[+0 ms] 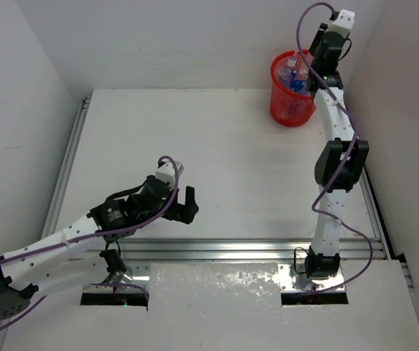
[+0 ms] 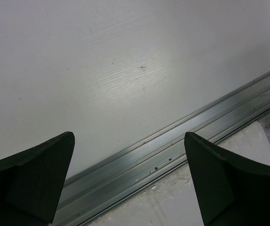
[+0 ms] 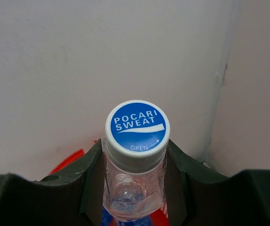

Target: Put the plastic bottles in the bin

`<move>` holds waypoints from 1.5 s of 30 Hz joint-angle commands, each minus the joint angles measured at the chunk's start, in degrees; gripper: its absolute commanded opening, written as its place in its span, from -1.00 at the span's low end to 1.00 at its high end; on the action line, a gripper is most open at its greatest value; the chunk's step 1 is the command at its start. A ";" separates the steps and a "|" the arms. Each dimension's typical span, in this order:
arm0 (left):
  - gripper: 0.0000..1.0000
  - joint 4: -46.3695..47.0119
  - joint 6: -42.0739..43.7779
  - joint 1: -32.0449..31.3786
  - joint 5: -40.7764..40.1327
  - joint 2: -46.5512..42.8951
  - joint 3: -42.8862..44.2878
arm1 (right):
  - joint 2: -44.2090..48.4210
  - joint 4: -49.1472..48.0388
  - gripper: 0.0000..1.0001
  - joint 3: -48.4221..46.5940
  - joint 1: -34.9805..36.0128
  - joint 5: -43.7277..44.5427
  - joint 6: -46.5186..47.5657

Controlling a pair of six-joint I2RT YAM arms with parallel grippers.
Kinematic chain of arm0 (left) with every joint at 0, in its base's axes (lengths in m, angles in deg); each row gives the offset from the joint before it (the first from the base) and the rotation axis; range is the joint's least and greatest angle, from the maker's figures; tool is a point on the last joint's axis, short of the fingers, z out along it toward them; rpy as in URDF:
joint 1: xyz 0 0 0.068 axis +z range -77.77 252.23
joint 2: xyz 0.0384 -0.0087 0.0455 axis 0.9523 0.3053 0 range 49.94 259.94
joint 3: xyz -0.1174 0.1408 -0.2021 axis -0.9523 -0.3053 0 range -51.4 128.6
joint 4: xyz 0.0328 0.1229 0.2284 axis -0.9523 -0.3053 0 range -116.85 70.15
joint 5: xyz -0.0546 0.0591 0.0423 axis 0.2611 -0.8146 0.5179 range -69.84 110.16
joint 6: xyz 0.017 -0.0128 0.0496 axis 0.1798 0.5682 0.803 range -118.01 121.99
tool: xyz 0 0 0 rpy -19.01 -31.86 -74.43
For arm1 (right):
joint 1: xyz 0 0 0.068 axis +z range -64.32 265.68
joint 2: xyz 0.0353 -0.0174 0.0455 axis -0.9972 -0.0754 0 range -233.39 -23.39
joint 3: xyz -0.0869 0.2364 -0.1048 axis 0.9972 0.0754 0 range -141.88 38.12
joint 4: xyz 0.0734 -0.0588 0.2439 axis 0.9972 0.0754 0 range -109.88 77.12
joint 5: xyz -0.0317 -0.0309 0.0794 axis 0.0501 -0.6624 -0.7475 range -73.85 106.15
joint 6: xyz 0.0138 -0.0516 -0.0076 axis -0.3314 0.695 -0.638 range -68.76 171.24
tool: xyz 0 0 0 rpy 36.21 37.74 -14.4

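Observation:
My right gripper (image 1: 328,37) hangs over the red mesh bin (image 1: 289,106) at the far right corner of the table. It is shut on the neck of a clear plastic bottle (image 1: 295,77) with a blue label. In the right wrist view the bottle (image 3: 135,132) stands cap-up between the gripper (image 3: 134,147) fingers, showing a white cap with a blue top. A sliver of the bin's red rim (image 3: 68,160) shows below it. My left gripper (image 1: 191,204) is open and holds nothing, low over the table's near edge. In the left wrist view the gripper (image 2: 129,141) has only bare table and rail between its fingers.
An aluminium rail (image 1: 231,248) runs along the near edge of the white table (image 1: 194,139), also crossing the left wrist view as a rail (image 2: 172,136). White walls close in the back and both sides, and the bin stands close to the back right corner.

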 commanded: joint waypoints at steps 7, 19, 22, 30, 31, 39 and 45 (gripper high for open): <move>0.99 1.91 -0.12 -0.75 -0.22 -1.05 0.26 | 0.44 3.50 -0.65 -3.33 -1.60 5.37 -0.42; 0.99 2.08 -0.30 -1.54 -0.14 -2.81 0.09 | -0.18 8.51 0.93 -6.23 -1.78 8.18 -1.82; 0.99 1.99 -0.39 -1.63 -0.31 -3.07 0.09 | 1.14 10.53 0.98 -5.88 -1.60 7.04 -3.22; 0.99 -1.69 -3.98 -1.63 -9.43 -3.16 1.75 | 7.72 12.47 0.98 -5.53 1.12 4.05 -2.27; 0.99 -3.96 -6.25 -1.63 -13.80 -2.64 2.72 | 8.60 12.47 0.98 -5.44 2.86 4.14 -1.30; 0.99 -17.06 -21.73 -0.84 -33.78 -2.72 7.55 | 20.46 21.75 0.98 2.02 9.99 5.38 0.73; 0.99 -19.28 -21.93 -0.84 -39.69 -5.62 12.91 | 40.74 46.82 0.98 26.14 13.78 -13.33 -6.47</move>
